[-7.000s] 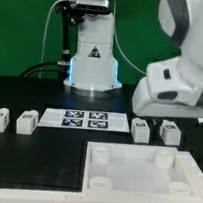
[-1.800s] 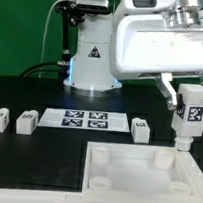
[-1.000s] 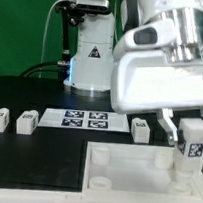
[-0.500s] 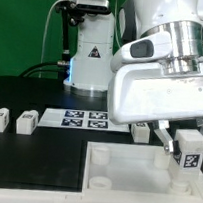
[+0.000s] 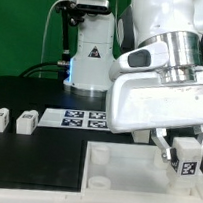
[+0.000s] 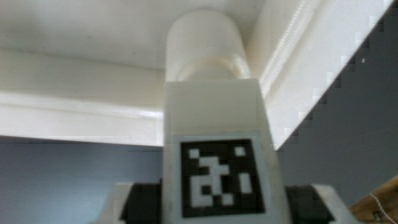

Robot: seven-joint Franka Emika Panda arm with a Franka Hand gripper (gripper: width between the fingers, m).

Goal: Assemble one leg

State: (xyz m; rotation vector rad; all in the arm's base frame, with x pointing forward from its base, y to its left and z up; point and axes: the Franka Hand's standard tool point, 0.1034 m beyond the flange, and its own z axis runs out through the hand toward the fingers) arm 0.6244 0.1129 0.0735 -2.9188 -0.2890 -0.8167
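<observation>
Panel [image 5: 131, 188]: lies on the counter [image 5: 24, 152]; if I push off-centre, it could skid.
My end effector [image 5: 186, 148]: pinching the leg [image 5: 187, 162]; a weak pinch would let it tilt.
Leg: upright over the panel's corner at the exterior view's right; could jam if misaligned.
Leg tip [image 6: 208, 45]: the exterior view shows it too, against the panel's corner.

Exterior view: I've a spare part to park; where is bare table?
Free: the black table in front of the two loose legs, to the exterior view's left of the white panel. Crowded: the panel's near corner on the exterior view's right, where the gripper holds the leg; also the row with the marker board.
</observation>
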